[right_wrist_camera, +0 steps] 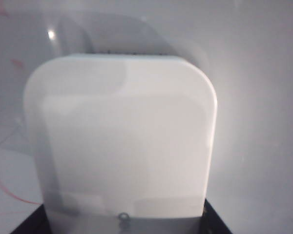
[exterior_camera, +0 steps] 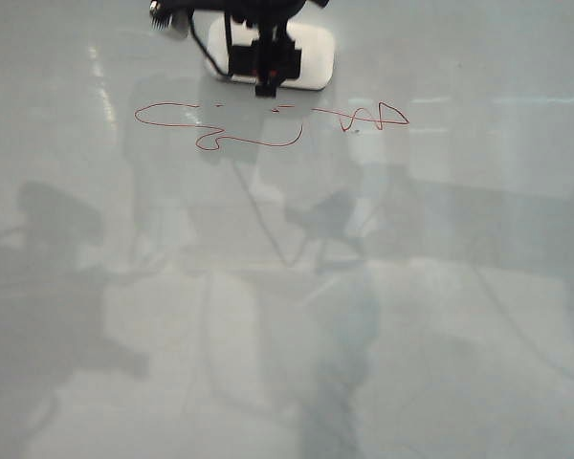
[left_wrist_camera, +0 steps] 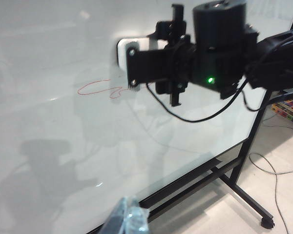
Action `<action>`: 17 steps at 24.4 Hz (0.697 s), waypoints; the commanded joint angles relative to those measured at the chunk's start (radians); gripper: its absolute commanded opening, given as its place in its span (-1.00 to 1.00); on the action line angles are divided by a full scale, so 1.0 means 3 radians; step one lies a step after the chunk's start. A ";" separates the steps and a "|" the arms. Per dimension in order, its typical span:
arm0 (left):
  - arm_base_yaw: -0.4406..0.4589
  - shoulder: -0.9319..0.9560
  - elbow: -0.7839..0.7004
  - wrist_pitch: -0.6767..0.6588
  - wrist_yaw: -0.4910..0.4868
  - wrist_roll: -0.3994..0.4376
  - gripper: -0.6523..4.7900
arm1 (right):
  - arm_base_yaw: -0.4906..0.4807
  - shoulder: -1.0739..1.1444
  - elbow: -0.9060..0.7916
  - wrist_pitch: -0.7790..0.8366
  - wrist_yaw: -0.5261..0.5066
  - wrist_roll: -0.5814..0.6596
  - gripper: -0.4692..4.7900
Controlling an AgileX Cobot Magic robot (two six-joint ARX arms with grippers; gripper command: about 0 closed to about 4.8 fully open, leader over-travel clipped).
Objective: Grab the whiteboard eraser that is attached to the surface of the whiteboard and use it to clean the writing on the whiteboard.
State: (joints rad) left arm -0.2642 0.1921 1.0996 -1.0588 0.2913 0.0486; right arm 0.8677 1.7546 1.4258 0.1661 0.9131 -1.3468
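- Up near the top of the whiteboard point(exterior_camera: 440, 316) sits the whiteboard eraser point(exterior_camera: 311, 53), right by the right gripper at the shiny board, just above the writing point(exterior_camera: 268, 120).
- Right in front of the eraser is the right gripper point(exterior_camera: 265, 62). In the right wrist view the eraser point(right_wrist_camera: 122, 136) fills almost the whole picture, with a dark finger point(right_wrist_camera: 217, 224) at each lower corner. The fingers look to be spread about as wide as the eraser, one on each side. I cannot tell if they are squeezing it yet.
- The left gripper point(left_wrist_camera: 124, 222) stays low and well away from the eraser. Only its blurry tip shows, but it is closed.
- The eraser looks like smooth, hard plastic, rounded like a computer mouse. I think it is light and stiff, and it will not squash.
- Its smooth sides could be slippery, so a firm pinch seems wise.
- The best place to hold looks like the two long sides, near the middle, so it does not twist.
- I cannot tell if the right gripper already holds it and is moving it along.
- The red writing is thin, so gentle rubbing should do.
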 commanded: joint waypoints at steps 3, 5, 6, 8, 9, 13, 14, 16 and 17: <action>0.0006 0.0000 0.0008 0.0036 0.0004 0.0000 -0.78 | -0.0037 -0.0394 0.0033 0.0219 0.0178 0.0211 -0.18; 0.0006 0.0000 0.0008 0.0036 0.0004 0.0000 -0.78 | -0.0037 -0.0662 0.0033 -0.0045 0.0160 0.0774 -0.18; 0.0006 0.0000 0.0008 0.0036 0.0004 0.0000 -0.78 | -0.0037 -0.0833 0.0032 -0.0303 0.0106 0.1211 -0.18; 0.0006 0.0000 0.0008 0.0036 0.0004 0.0000 -0.78 | -0.0078 -0.1094 0.0008 -0.0738 -0.0078 0.1933 -0.19; 0.0006 0.0000 0.0008 0.0036 0.0004 0.0000 -0.78 | -0.0161 -0.1294 -0.0127 -0.0816 -0.0203 0.2241 -0.19; 0.0006 0.0000 0.0008 0.0036 0.0005 0.0000 -0.78 | -0.0345 -0.1845 -0.0824 -0.0661 -0.0352 0.2419 -0.19; 0.0006 0.0001 0.0008 0.0036 0.0004 0.0000 -0.78 | -0.0387 -0.1975 -0.1008 -0.0591 -0.0441 0.2490 -0.19; 0.0006 0.0000 0.0008 0.0036 0.0003 0.0000 -0.78 | -0.0476 -0.2274 -0.1480 -0.0289 -0.0657 0.2761 -0.19; 0.0006 0.0000 0.0008 0.0036 0.0004 0.0000 -0.78 | -0.0554 -0.2417 -0.1781 -0.0010 -0.0760 0.2916 -0.19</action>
State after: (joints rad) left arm -0.2638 0.1921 1.0996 -1.0592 0.2913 0.0486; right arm 0.7135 1.0454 0.9272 0.0620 0.7189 -0.5301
